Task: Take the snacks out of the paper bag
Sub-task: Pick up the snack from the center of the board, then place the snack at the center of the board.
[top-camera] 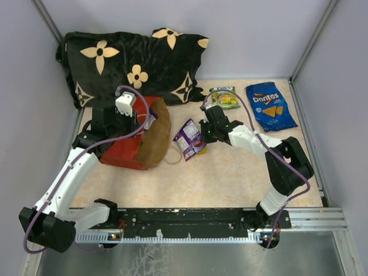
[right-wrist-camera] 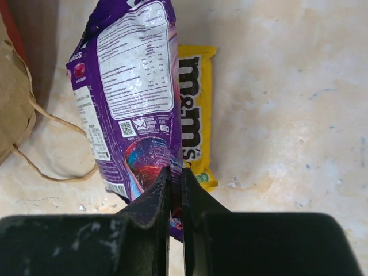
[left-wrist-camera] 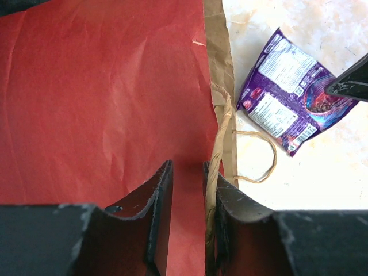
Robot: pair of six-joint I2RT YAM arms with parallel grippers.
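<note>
Pulling the purple pouch (right-wrist-camera: pixel 129 86) clear looks like the step in hand. Doing it well is asking for a low, level drag to the right, away from the paper bag (top-camera: pixel 123 152) and off the yellow candy packet (right-wrist-camera: pixel 194 115) lying partly beneath it, so that packet is not being swept along.

The right gripper (right-wrist-camera: pixel 175 172) is pressing its fingers almost together on the pouch's near edge, with only the thin foil sitting between them. The left gripper (left-wrist-camera: pixel 188 184) is standing at the bag's mouth with its fingers narrowly apart, seemingly pinching the red wall and one cord handle (left-wrist-camera: pixel 220 135) — steadying the bag, I judge.

The pouch seems to be lying on the table (top-camera: pixel 230 178) just right of the bag's open mouth, already outside it. Farther off, a green pouch (top-camera: pixel 224 98) and a blue chip bag (top-camera: pixel 270 105) are resting toward the far right, well apart from the bag, and a flowered pillow (top-camera: pixel 132 63) is lying along the far left wall. At least one more snack is waiting inside the bag — a purple-and-white wrapper is showing in its mouth.
</note>
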